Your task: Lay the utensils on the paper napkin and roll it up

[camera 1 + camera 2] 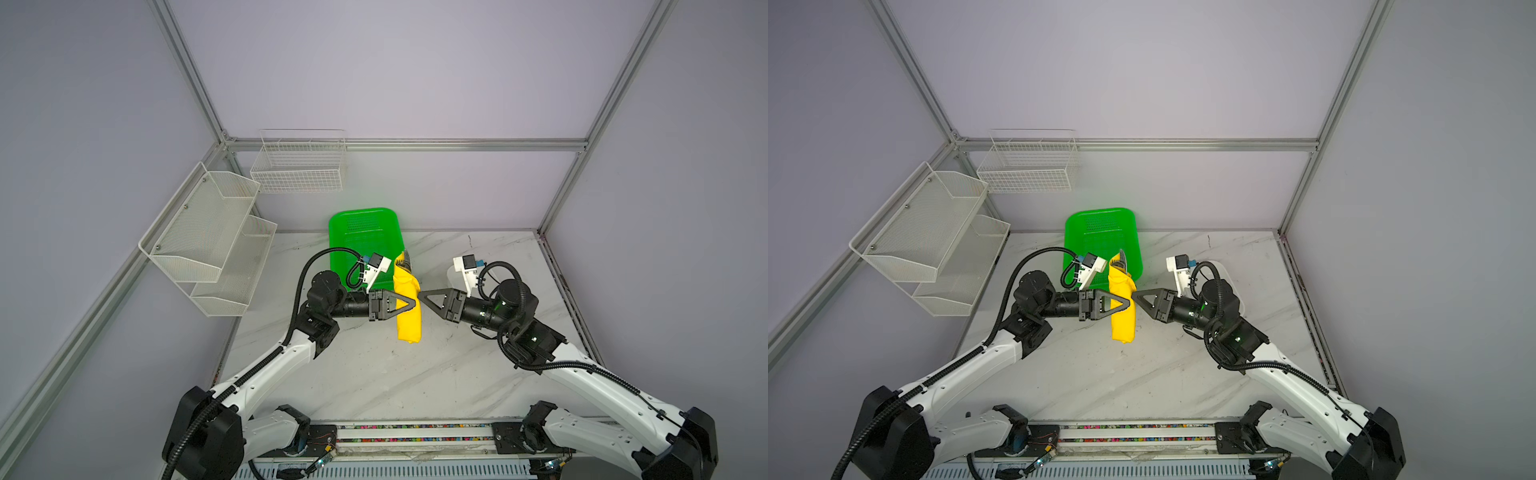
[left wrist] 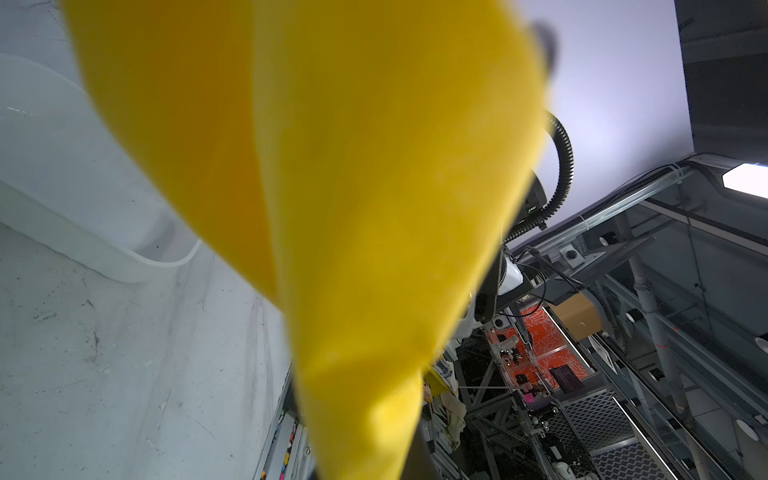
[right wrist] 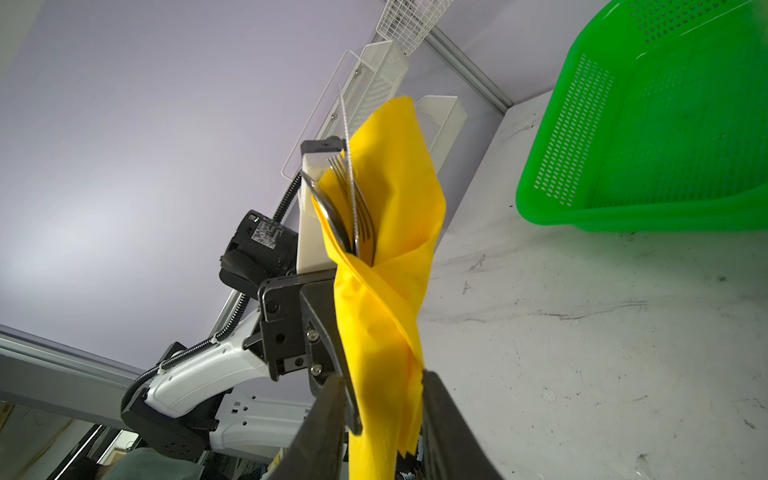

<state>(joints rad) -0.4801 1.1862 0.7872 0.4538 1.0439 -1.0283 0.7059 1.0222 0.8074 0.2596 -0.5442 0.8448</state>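
The paper napkin (image 1: pixel 409 328) (image 1: pixel 1123 328) is a yellow roll held nearly upright above the marble table. The utensils (image 3: pixel 351 212) stick out of its open upper end as fork tines, a spoon bowl and a knife blade, and they show in both top views (image 1: pixel 406 259) (image 1: pixel 1121 259). My left gripper (image 1: pixel 413 305) (image 1: pixel 1128 305) comes from the left and is shut on the roll's middle. In the left wrist view the napkin (image 2: pixel 374 208) hides its jaws. My right gripper (image 3: pixel 382 376) (image 1: pixel 420 296) comes up to the roll from the right, jaws a little apart, one finger (image 3: pixel 440 415) brushing the paper's edge.
A green basket (image 1: pixel 361 232) (image 3: pixel 665 124) stands just behind the roll. A white tray (image 1: pixel 451 274) (image 2: pixel 83 249) lies behind my right wrist. White mesh shelves (image 1: pixel 208 237) and a wire basket (image 1: pixel 299 166) hang on the left and back walls. Bare marble table (image 1: pixel 395 374) lies in front.
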